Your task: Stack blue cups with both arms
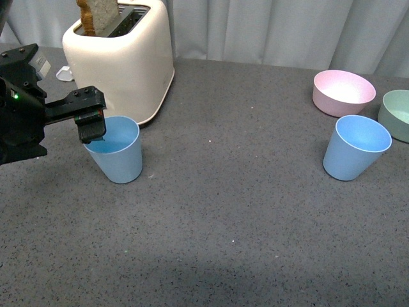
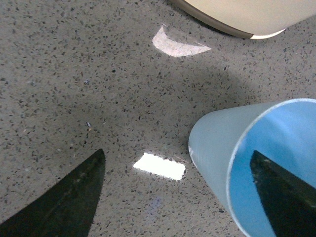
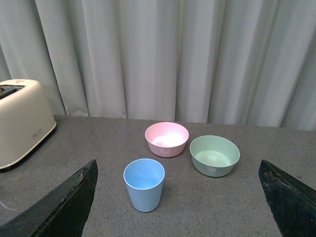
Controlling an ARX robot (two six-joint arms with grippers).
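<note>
One blue cup (image 1: 120,153) stands upright on the table in front of the toaster. My left gripper (image 1: 92,131) is open and straddles the cup's near-left wall. In the left wrist view one finger (image 2: 284,197) is inside the cup (image 2: 215,148) and the other finger (image 2: 64,200) is outside over the table, with the left gripper (image 2: 177,153) not closed on the wall. The second blue cup (image 1: 355,148) stands upright at the right. The right wrist view shows this cup (image 3: 144,183) ahead of my open right gripper (image 3: 177,161), well apart from it.
A cream toaster (image 1: 124,57) holding a slice of bread stands behind the left cup. A pink bowl (image 1: 343,91) and a pale green bowl (image 1: 397,114) sit just behind the right cup. A grey curtain (image 3: 163,54) closes off the back.
</note>
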